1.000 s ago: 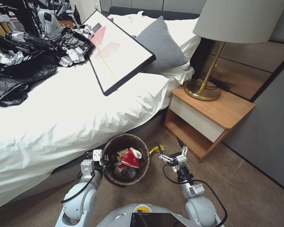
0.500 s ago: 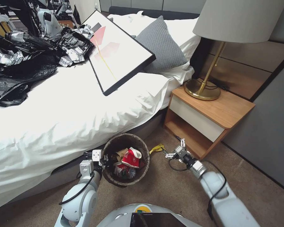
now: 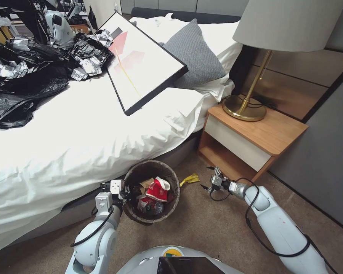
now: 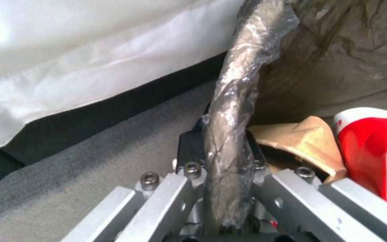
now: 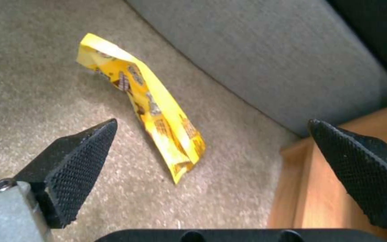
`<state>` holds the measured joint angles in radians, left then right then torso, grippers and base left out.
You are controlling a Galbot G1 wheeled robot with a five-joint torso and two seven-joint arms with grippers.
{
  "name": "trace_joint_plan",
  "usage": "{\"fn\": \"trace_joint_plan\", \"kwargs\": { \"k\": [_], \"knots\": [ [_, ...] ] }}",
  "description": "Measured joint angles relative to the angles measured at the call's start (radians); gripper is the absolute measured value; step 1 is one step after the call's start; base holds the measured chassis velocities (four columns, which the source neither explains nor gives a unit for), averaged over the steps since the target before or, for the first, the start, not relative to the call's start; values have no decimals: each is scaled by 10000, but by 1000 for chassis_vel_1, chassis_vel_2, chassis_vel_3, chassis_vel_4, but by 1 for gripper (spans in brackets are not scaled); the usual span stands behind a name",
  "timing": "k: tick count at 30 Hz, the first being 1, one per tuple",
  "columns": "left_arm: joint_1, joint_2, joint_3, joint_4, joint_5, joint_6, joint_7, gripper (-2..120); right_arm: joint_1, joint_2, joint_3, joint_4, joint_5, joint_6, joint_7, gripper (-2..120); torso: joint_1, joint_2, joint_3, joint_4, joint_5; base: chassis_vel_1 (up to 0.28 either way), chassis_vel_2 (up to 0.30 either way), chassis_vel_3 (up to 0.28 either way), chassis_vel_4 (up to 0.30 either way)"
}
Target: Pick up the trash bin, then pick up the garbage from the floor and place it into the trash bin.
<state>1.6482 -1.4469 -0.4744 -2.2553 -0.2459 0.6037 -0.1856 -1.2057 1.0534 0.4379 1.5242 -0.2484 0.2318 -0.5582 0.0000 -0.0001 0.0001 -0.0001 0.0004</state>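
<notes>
The trash bin [image 3: 152,192] hangs above the carpet beside the bed [image 3: 84,144], my left gripper [image 3: 122,190] clamped on its bagged rim. A yellow wrapper [image 5: 148,101] lies on the floor between bin and nightstand [image 3: 251,140]; my right gripper [image 3: 207,177] hangs low near it, fingers spread wide.

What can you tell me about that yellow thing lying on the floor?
The yellow wrapper is a crumpled, glossy snack packet with brown print, long, narrow and twisted. It lies loose on the beige carpet, between the trash bin and the nightstand, near the bed base. The right gripper, fingers open, hangs beside it without touching.
</notes>
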Motion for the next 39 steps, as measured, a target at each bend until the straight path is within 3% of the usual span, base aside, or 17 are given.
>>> {"fn": "trace_joint_plan", "kwargs": {
  "k": [11, 17, 31, 39],
  "knots": [
    [-90, -42, 0, 96, 35, 43, -17, 0, 1308, -18, -618, -1573, -773, 557, -1003, 100, 0, 0, 0, 0, -3, 0, 0, 0, 0],
    [-160, -48, 70, 219, 64, 56, -22, 0, 2032, 115, -1475, -2309, -1066, 880, -1442, 100, 0, 1, -1, 1, -4, 0, 0, 0, 0],
    [-78, -142, 115, 214, 197, 56, -18, 0, 3575, 1081, -2263, -5256, -1941, 1332, -1273, 100, 0, 0, -1, 1, -5, 0, 0, 0, 0],
    [-93, -204, 132, 361, 245, 55, -9, 0, 4920, 1763, -2605, -6901, -2039, 1473, -587, 100, 0, 0, 0, 2, -5, 0, 0, 0, 0]
  ]
}}
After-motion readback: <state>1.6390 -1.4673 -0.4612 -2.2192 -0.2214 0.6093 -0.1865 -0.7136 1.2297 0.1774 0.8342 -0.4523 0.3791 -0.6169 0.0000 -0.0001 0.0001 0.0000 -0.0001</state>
